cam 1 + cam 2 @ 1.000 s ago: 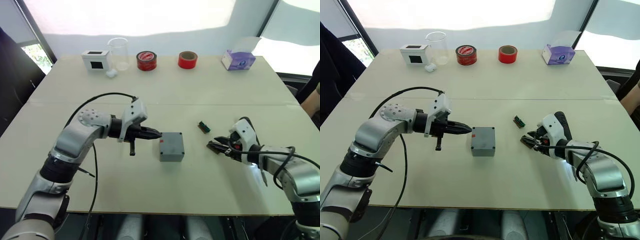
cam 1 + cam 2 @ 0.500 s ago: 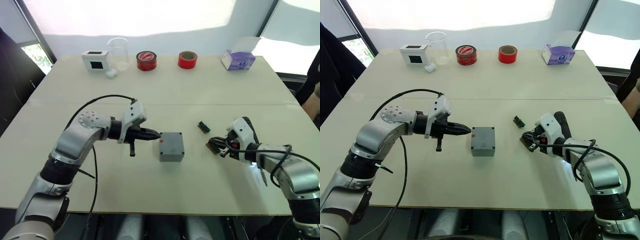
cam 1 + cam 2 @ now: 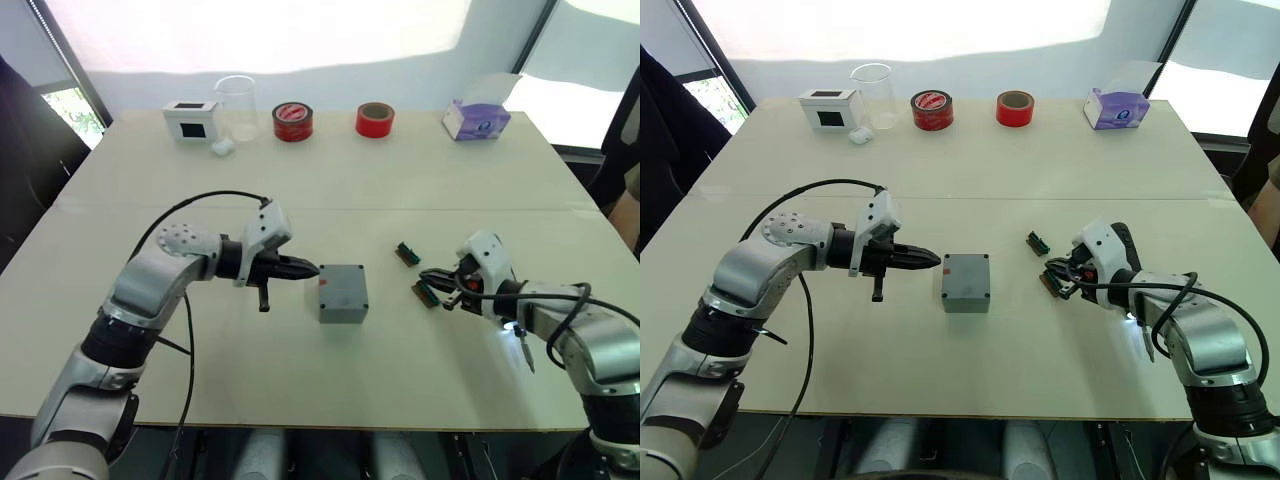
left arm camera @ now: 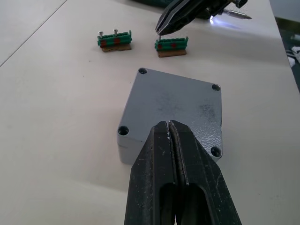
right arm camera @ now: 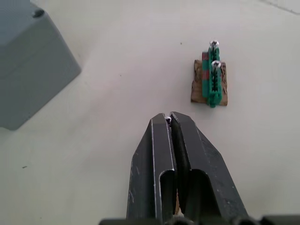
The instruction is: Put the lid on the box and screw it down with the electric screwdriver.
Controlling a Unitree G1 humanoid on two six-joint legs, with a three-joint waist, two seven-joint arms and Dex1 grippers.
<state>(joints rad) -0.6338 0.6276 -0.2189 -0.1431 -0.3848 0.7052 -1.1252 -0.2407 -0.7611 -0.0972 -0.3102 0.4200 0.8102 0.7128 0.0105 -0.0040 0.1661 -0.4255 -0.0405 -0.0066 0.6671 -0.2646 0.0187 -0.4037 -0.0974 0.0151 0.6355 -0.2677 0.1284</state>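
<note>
- Tabletop (image 3: 400, 180): matte, pale cream, with a straight seam running across it.
- Box (image 3: 343, 293): square grey plastic, smooth lid (image 4: 176, 105) seated on top with recessed corner screw holes; near the tabletop's centre.
- Left gripper (image 3: 312, 268): black tapered fingers clenched, empty, tips just beside the box.
- Right gripper (image 3: 1053, 268): fingers pressed together around a small screw, above a green ridged terminal block (image 4: 171, 44); a second block (image 4: 114, 40) lies nearby.

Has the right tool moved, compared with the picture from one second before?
Yes. The right tool has lifted slightly and shifted toward the far side, closer to the green screw holder; the box kept its place.
</note>
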